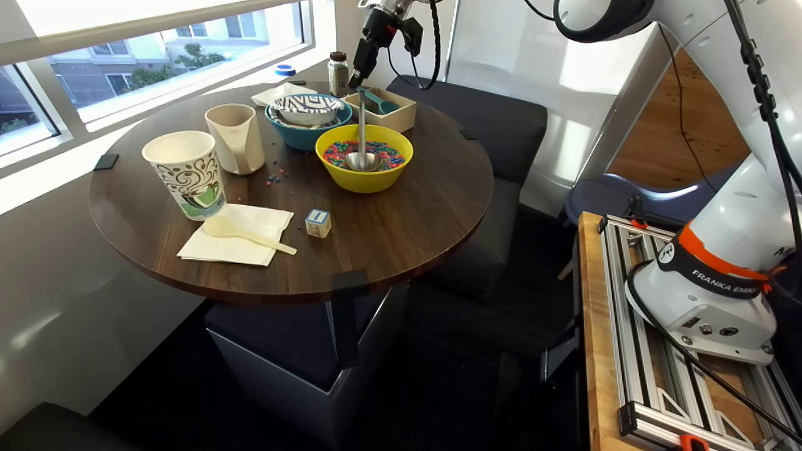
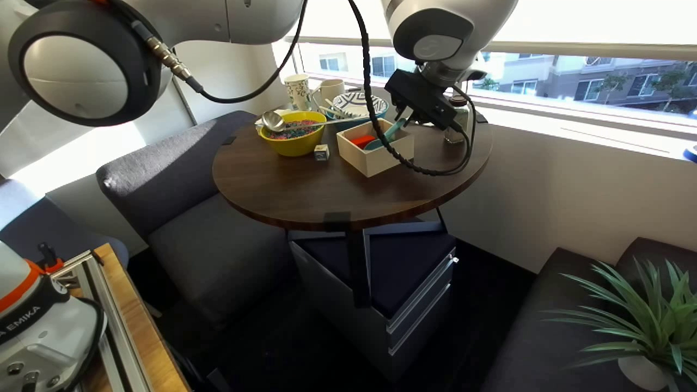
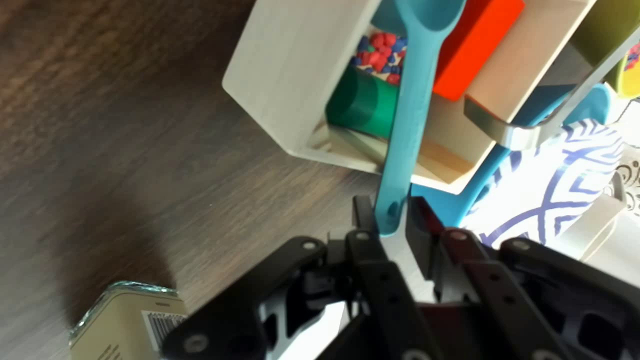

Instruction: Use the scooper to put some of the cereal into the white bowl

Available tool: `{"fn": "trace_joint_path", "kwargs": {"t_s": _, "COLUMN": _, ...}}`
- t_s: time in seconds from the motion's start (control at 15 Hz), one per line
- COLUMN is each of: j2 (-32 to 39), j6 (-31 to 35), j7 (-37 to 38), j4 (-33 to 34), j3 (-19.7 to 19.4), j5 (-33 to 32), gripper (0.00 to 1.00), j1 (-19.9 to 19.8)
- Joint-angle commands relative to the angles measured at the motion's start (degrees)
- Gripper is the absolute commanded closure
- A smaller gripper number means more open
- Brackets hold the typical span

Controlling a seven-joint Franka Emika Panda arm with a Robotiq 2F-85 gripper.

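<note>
The teal scooper (image 1: 383, 105) lies tilted in the cream box (image 1: 403, 117), its bowl inside and its handle sticking out over the rim. In the wrist view the scooper (image 3: 412, 95) has its handle end between my fingertips. My gripper (image 3: 391, 207) is closing on that handle end, just outside the box (image 3: 295, 75). The white bowl (image 1: 307, 108) with dark lines sits inside a teal-blue bowl (image 1: 294, 136); it also shows in the wrist view (image 3: 555, 185). The yellow bowl (image 1: 365, 181) holds coloured cereal (image 1: 338, 150) with a metal ladle (image 1: 361, 125) in it.
A jar (image 1: 338, 74) stands beside my gripper, near the box. A paper cup (image 1: 188, 175), a cream cup (image 1: 236, 138), a spoon on napkins (image 1: 232, 250) and a block (image 1: 318, 223) share the table. A red piece (image 3: 472, 55) lies in the box.
</note>
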Motion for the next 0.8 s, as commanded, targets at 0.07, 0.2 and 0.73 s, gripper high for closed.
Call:
{"fn": "trace_joint_path", "kwargs": {"t_s": 0.07, "j2": 2.55, "j6": 0.15, "j7": 1.29, "j4": 3.17, "j3": 1.04, "j5": 2.01, "gripper": 0.88, "j1": -0.73}}
{"fn": "trace_joint_path", "kwargs": {"t_s": 0.2, "j2": 2.77, "j6": 0.08, "j7": 1.24, "j4": 3.53, "j3": 1.15, "j5": 2.32, "gripper": 0.98, "j1": -0.81}}
{"fn": "trace_joint_path", "kwargs": {"t_s": 0.73, "j2": 0.76, "j6": -1.48, "j7": 1.38, "j4": 3.18, "j3": 1.44, "j5": 2.84, "gripper": 0.98, "j1": -1.32}}
